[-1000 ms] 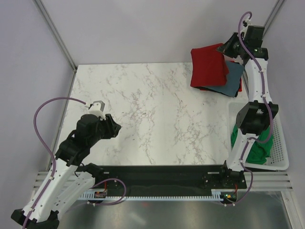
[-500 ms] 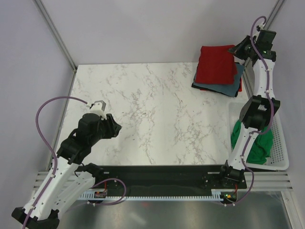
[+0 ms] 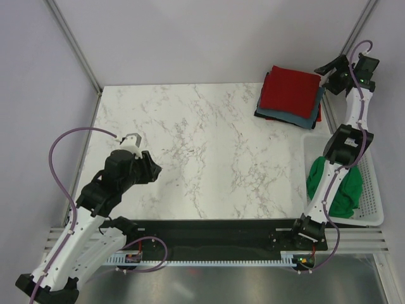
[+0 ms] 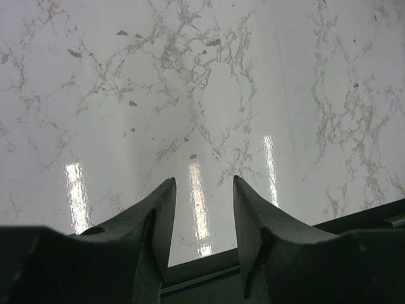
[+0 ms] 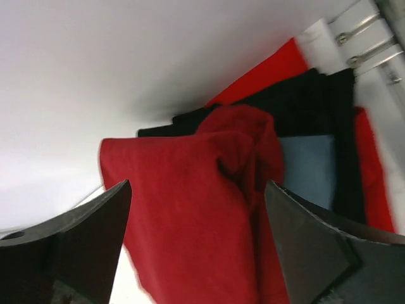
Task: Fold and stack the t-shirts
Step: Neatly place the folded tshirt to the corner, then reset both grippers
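Lying folded on top of the stack at the table's far right corner, the red tee (image 3: pixel 291 90) was the one you had to judge. It was light, limp cloth with no stiffness of its own, and it would likely sag and come unfolded if you lifted it by a single layer. I judged your best hold to be a pinch through all the layers at a folded edge, not at the loose hem. The right wrist view showed one corner bunched into a soft hump rather than lying flat, so it probably wanted smoothing.

Under it sat a slate-blue tee (image 5: pixel 307 168) and darker tees (image 5: pixel 313 95), their edges fanned out unevenly. The green tee (image 3: pixel 349 190) lay crumpled in the white slatted basket (image 3: pixel 377 209) at the right, partly hidden by the arm and not yet folded.

Your right gripper (image 3: pixel 334 66) hung just beside the stack's far right edge, jaws spread wide, gripping nothing. Your left gripper (image 4: pixel 203 180) hovered over the glossy marble-patterned table (image 3: pixel 209 145), well apart from all cloth, with only a narrow gap between its jaws and nothing in them.
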Controlling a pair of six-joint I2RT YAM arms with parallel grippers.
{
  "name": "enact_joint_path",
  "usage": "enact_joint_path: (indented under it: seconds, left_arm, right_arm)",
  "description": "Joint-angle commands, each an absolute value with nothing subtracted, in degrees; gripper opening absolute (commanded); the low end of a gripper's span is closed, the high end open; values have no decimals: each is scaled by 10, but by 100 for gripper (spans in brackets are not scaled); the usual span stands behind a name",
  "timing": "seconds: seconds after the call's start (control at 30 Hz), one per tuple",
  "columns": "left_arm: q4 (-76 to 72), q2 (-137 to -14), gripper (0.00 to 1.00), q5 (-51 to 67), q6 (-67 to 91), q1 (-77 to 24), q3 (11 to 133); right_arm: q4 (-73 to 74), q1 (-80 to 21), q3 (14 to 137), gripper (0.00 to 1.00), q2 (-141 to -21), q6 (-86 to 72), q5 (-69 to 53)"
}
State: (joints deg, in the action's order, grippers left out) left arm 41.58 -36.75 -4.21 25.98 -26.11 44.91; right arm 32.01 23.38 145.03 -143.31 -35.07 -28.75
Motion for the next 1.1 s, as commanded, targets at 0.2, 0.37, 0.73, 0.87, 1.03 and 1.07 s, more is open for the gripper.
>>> enact_joint_path:
  seconds: [0.2,0.37,0.73,0.87,1.03,1.07]
  left_arm:
    - [396,-355,48,-38,240,-258,449]
    - [395,-347,49,-35,238,-257,449]
    - [394,-323,55,-40,238,-256,450]
    - [394,-308,57,-44,238,-257,449]
    - [394,-306,57,-41,237,-257,448]
    - [393,-305,58,-39,237,-257,448]
  right_arm:
    - [272,246,1424,98,-1418,-404,-310]
    - [275,243,1326,98,-1294,-400,-283]
    - [243,43,1047,98,-952,-381,-169]
    - [167,-131,830,98,-845,-360,-125]
    - [85,-350,639,98,-762,-335,-85]
    - [77,-375,579,98,-753,-346,-68]
